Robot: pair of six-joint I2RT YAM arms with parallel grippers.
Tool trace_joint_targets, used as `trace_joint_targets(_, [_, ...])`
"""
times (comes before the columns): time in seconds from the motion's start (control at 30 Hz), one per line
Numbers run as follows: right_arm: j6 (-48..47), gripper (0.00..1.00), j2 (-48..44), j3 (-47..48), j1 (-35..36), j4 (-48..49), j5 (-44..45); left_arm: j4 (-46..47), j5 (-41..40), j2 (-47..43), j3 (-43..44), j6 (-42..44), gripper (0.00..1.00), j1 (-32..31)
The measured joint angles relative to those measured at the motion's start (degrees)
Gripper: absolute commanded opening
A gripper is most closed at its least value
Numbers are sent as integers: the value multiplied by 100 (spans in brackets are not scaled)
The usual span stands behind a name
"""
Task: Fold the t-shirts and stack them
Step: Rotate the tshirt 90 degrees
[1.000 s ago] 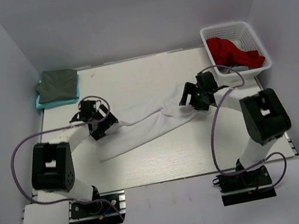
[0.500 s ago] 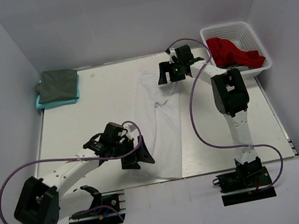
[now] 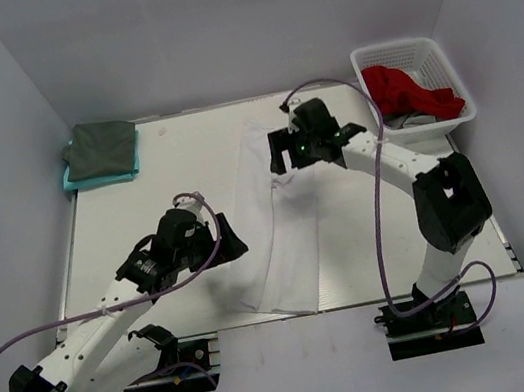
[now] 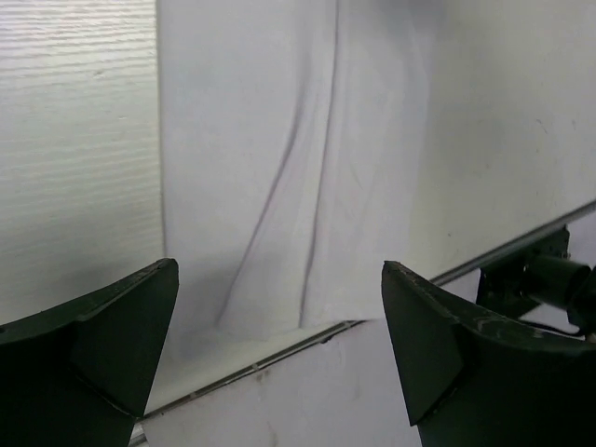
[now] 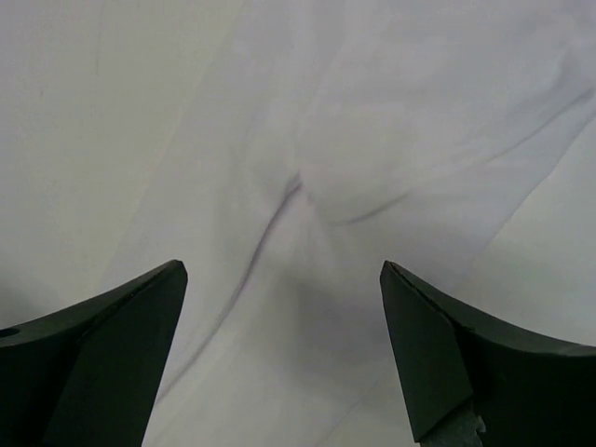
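A white t-shirt lies as a long narrow strip from the far middle of the table to its near edge. My left gripper hovers open just left of the strip's near half, with the hem at the table edge below its empty fingers. Over the strip's far end my right gripper is open above creased white cloth, holding nothing. At the far left a dark grey-green t-shirt lies folded on a teal one. Red cloth fills the basket.
The white lattice basket stands at the far right corner. Grey walls close in the table on three sides. The table's near edge runs just below the shirt's hem, with the left arm's base beyond it.
The white shirt went from lying crosswise to lengthwise, then was let go. Since half a second ago the left gripper has pulled back from the near hem and the right has moved slightly nearer.
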Motion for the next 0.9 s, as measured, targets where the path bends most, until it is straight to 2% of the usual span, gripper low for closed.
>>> trace_joint_targets(0.17, [474, 90, -212, -1182, 396, 33, 107, -63, -435, -160, -129, -85, 100, 48])
trace_joint_targets(0.33, [710, 90, 319, -1331, 402, -74, 164, -92, -616, -59, -212, -87, 100, 52])
trace_joint_targets(0.47, [817, 90, 772, -769, 284, -17, 236, 179, -656, 17, -317, -59, 100, 52])
trace_joint_targets(0.73, [634, 90, 2098, 1143, -297, -125, -149, 525, -544, 592, -367, -22, 100, 52])
trace_joint_targets(0.9, [382, 90, 1878, 1202, -435, -68, -306, 645, -363, 846, -457, -39, 100, 28])
